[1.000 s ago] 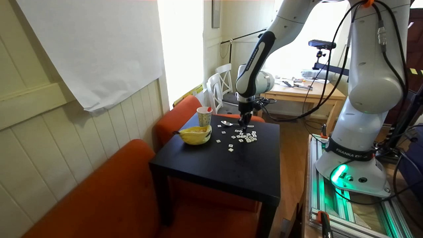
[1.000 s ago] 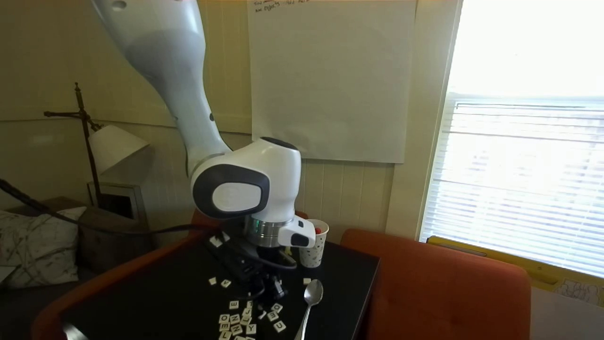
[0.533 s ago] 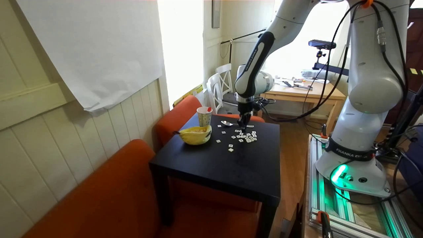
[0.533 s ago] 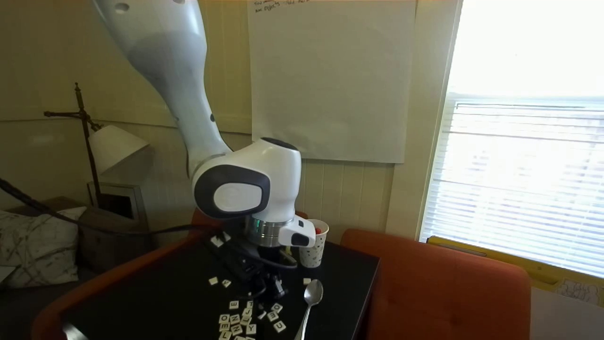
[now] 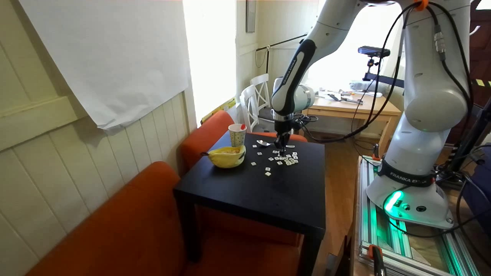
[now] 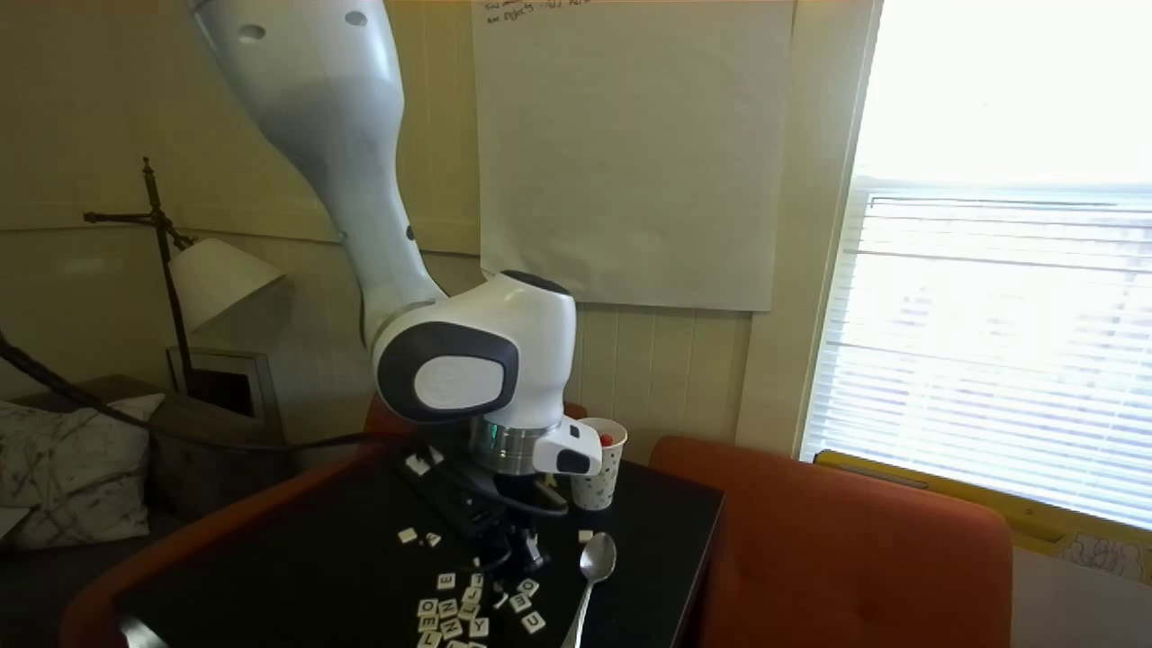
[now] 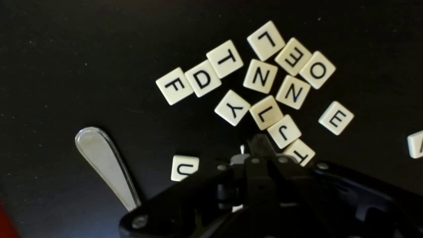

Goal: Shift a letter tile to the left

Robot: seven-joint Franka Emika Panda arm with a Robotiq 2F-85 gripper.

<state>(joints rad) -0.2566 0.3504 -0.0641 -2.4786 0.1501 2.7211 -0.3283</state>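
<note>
Indoors, by a cream panelled wall (image 5: 119, 172), a Franka Panda arm (image 5: 332, 33) bends over a black table (image 5: 245, 191). Its Robotiq gripper (image 7: 261, 142) points down, fingers pressed together on nothing visible, presumably to push rather than pinch. Below, toward the table's far right in an exterior view, lie letter tiles (image 5: 288, 162), the J tile (image 7: 284, 131) just beside the tips; which should shift left is unclear.

The Franka Emika Panda arm (image 6: 387, 261) is looking smooth, rounded and white, and its black base collar (image 5: 407, 181) is bearing pale "FRANKA" lettering (image 5: 401, 176). A green light strip (image 5: 394, 201) is glowing below. Black cables (image 5: 355, 133) are looping from an orange band (image 5: 422, 4). A black oval ring (image 6: 396, 378) is framing a white panel (image 6: 459, 382), a metallic flange (image 6: 508, 447) is gleaming, and the black Robotiq gripper (image 7: 262, 145) is displaying round screw heads (image 7: 139, 221).
</note>
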